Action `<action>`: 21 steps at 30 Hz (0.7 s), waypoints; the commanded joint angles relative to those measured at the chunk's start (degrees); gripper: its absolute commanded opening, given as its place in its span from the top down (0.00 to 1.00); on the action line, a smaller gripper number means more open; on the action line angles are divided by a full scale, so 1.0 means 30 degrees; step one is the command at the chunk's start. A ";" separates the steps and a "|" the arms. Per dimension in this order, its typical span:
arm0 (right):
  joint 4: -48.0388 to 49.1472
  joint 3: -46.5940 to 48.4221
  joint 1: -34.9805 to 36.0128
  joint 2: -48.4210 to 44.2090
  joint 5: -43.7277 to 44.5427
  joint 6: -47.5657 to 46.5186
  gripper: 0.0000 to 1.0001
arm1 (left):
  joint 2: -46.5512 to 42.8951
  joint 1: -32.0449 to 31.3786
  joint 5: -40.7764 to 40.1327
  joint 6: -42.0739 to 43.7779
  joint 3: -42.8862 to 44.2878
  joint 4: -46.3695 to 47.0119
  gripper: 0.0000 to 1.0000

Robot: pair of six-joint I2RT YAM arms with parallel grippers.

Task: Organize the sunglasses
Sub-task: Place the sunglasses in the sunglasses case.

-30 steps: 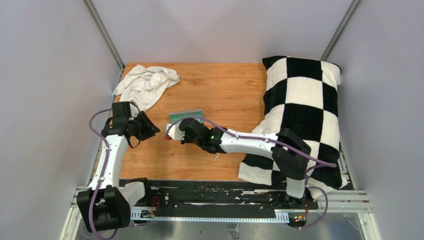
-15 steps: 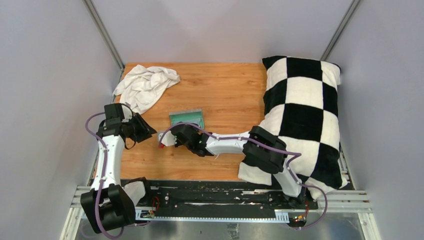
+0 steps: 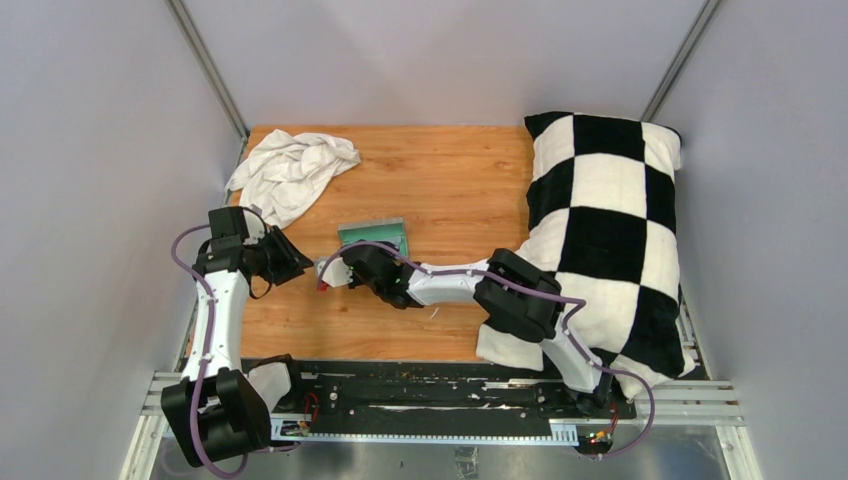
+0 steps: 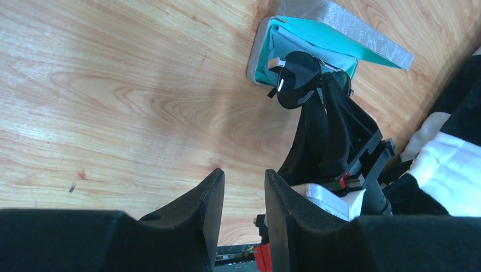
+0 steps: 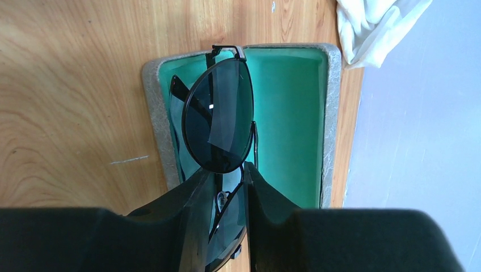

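Lying bunched in the far left corner of the wooden surface (image 3: 450,180), a white cloth (image 3: 292,170) is sitting well apart from everything else. Nearer along the left edge, the left arm (image 3: 222,310) is reaching forward, and the left fingers (image 4: 214,198) are hanging above bare wood, parted by only a narrow gap and gripping nothing; they are pointing toward the case. Near the middle of the surface, the grey glasses case (image 5: 334,113) is lying open, its teal lining facing up and its lid raised behind it. The right arm (image 3: 455,282) is stretching across from the right, and the right fingers (image 5: 195,198) are opening slightly around the sunglasses (image 5: 218,122) near the middle of the frame, one dark lens sticking out past the fingertips and the other sitting between them. The pair is on edge over the open case, the free lens hanging above the teal lining and one thin arm dipping inside by the rim; whether the frame is touching the lining I cannot tell. At the far right, a black-and-white checkered pillow (image 3: 605,230) is covering that side of the surface
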 commanded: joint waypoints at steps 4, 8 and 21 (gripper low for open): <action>0.0473 0.0216 -0.0500 0.0506 0.0035 -0.0383 0.69 | -0.0255 0.0178 0.0565 0.0257 -0.0040 -0.0305 0.63; 0.0601 0.0023 -0.0635 0.0617 0.0126 -0.0298 0.69 | -0.0337 0.0165 0.0567 0.0257 -0.0070 -0.0308 0.63; 0.0615 0.0088 -0.0724 0.1222 0.0450 0.0133 0.59 | -0.0416 0.0172 0.0567 0.0286 -0.0215 -0.0323 0.63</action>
